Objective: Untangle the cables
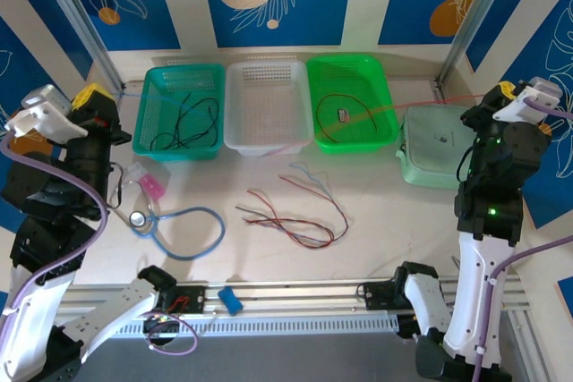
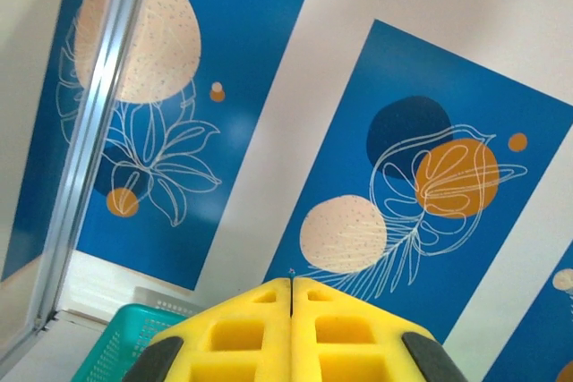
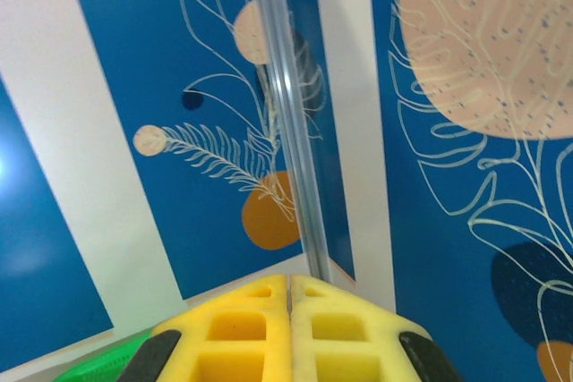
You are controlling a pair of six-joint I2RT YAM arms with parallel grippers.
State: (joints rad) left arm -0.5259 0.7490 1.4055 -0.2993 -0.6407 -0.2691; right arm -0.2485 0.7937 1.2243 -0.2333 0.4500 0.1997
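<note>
**Entry: both arms raised, a cable drawn out between them**

Left fingers: yellow pads pressed together, the end of a thin blue strand between them, aimed up at the wall panels. Right fingers: the same, shut on a thin orange strand. In the top view both sit raised at the left and right edges of the counter, well apart from the tangle.

The cables lie loose mid-counter, between the basket row and the near edge: thin red, black and pale strands crossing one another, flat on the surface.

Judgement: the untangling is under way. To do the rest well:
- spread the fingers before descending, since strands this thin need the pads right down at the counter;
- pick a free end at the rim of the tangle, not the crossing in the middle;
- pin the bundle with one arm and draw a single strand out slowly with the other (a fast pull would likely drag the whole lot);
- keep clear of the light-blue hose looped towards the left edge.

Containers, in a row along the far edge:
- teal basket: black cables in loose loops;
- white basket: no cable that I can make out;
- green basket: one black loop, a small dark item, an orange strand passing over its right rim.
</note>
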